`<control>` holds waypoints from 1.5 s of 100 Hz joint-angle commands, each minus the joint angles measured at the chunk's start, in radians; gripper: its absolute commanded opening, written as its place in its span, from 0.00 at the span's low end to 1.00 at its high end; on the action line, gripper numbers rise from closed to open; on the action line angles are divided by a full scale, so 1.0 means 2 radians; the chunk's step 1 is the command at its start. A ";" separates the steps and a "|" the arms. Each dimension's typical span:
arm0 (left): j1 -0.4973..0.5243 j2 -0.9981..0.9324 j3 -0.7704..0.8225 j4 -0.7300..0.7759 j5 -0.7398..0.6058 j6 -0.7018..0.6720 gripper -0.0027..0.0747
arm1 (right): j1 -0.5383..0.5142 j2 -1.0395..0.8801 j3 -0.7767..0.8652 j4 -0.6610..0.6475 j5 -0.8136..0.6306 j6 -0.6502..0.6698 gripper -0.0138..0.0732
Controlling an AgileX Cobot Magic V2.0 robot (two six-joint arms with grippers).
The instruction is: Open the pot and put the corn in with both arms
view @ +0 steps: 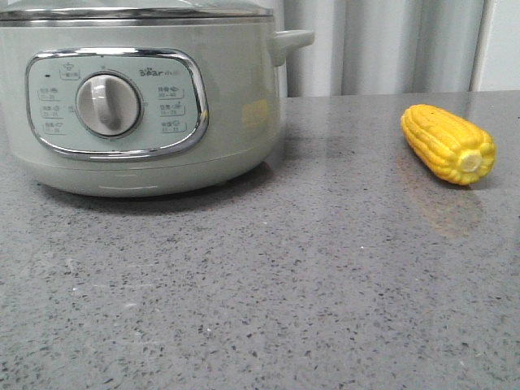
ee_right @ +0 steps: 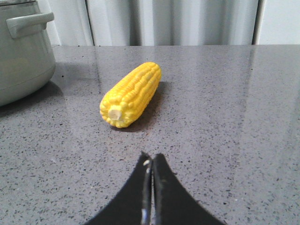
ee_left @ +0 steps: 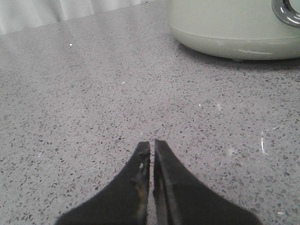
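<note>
The pale grey-green pot (view: pixel 138 97) stands at the left of the front view, its lid edge along the top and a small side handle (view: pixel 291 42) on its right. The yellow corn (view: pixel 448 144) lies on the counter at the right, pale cut end toward the camera. Neither gripper shows in the front view. My left gripper (ee_left: pixel 152 143) is shut and empty over bare counter, with the pot (ee_left: pixel 234 26) ahead of it to the right. My right gripper (ee_right: pixel 151 157) is shut and empty, a short way behind the corn (ee_right: pixel 131 93); the pot (ee_right: pixel 23 51) sits beyond to its left.
The speckled grey counter (view: pixel 268 276) runs under everything. A pale ribbed wall or curtain (view: pixel 382 45) stands behind the counter's back edge.
</note>
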 commanded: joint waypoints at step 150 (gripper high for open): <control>0.002 -0.017 0.008 -0.301 -0.200 -0.005 0.01 | -0.002 -0.009 -0.003 0.262 -0.119 -0.004 0.07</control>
